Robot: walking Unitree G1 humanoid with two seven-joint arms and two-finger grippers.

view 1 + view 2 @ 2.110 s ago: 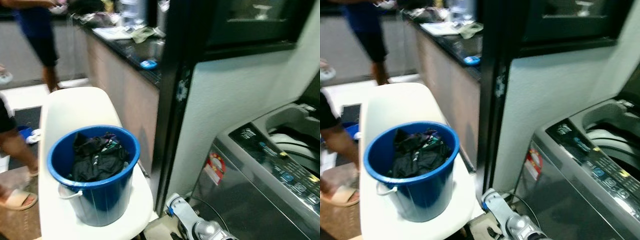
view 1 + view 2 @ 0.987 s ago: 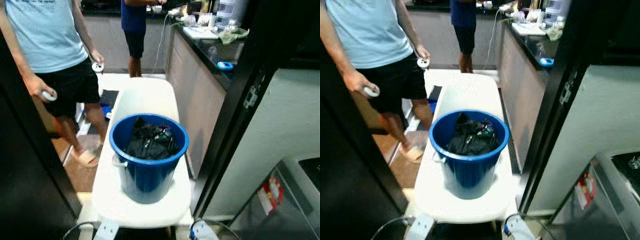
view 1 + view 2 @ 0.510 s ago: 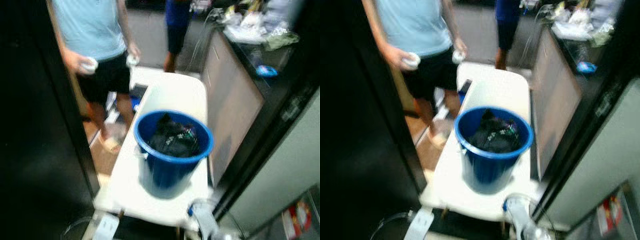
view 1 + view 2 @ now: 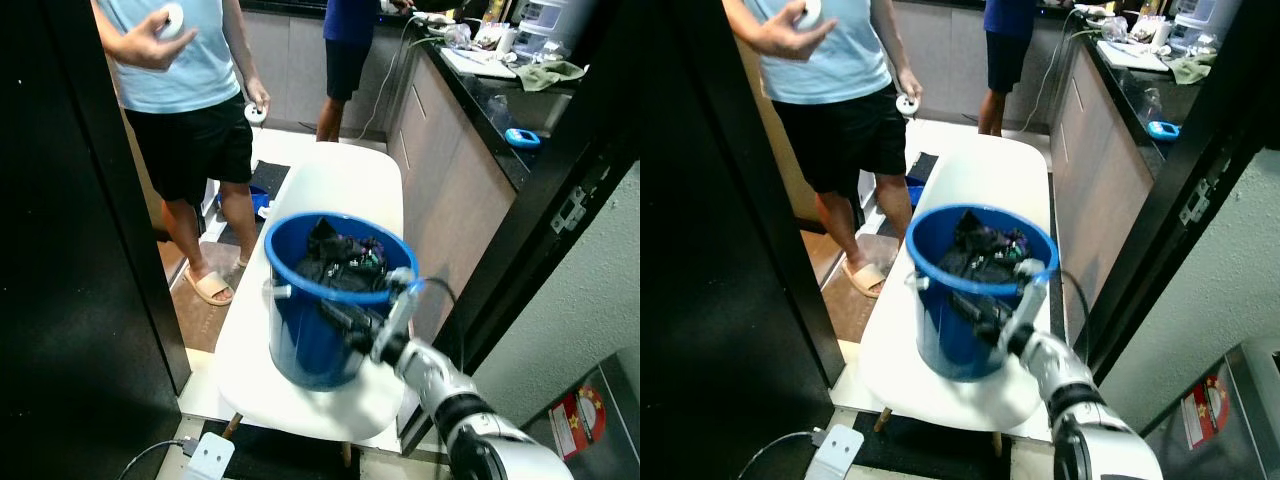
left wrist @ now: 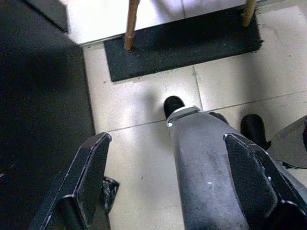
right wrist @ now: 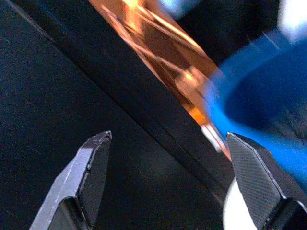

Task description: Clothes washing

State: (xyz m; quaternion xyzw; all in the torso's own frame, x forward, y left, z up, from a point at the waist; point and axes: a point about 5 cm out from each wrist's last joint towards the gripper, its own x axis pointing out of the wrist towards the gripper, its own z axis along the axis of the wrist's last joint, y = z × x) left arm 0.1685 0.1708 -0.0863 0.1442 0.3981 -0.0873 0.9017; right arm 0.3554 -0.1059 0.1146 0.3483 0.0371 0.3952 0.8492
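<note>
White bench (image 4: 330, 200) fills a narrow kitchen passage. Blue bucket (image 4: 300, 340) of dark clothes (image 4: 335, 262) stands on it, the right gripper (image 4: 345, 318), fingers spread wide, at its 5 o'clock rim.

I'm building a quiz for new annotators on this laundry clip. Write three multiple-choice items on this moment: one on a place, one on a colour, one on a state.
1. Where does the bucket stand?
A. on the white bench
B. on the floor
C. on the kitchen counter

2. What colour is the bucket?
A. red
B. blue
C. green

3. How are the right gripper's fingers?
A. shut on the clothes
B. shut on the bucket rim
C. open, holding nothing

Answers:
1. A: the bucket rests on the white bench.
2. B: its wall and rim are blue.
3. C: the right wrist view shows the fingers spread apart, and the dark clothes lie in the bucket.
</note>
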